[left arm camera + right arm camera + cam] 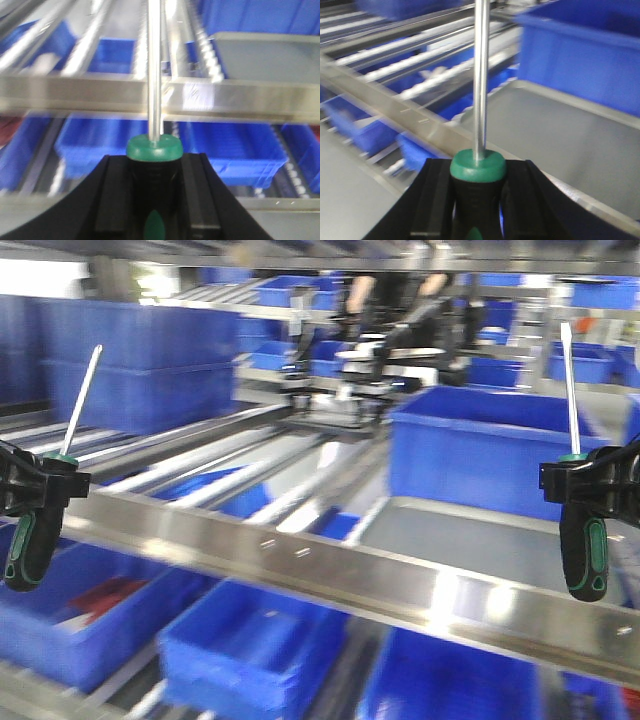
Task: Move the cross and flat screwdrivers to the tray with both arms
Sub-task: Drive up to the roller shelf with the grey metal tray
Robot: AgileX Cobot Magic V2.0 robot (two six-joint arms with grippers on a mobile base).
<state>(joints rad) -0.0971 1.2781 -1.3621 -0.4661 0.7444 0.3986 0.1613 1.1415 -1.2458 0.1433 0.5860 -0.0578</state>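
Since both tools hang clear of any surface, the coming move turns on the tray [470,540]. It lies ahead, past the steel rail [330,565] and before a blue bin [480,445], near the right hand [585,478] and well apart from the left hand [45,485]. Each hand is clamped on a handle. The right screwdriver [586,550] stands nearly upright, the left screwdriver [32,540] leans tip-right. The right arm probably has the shorter reach. Tip types cannot be told, and no writing is readable.
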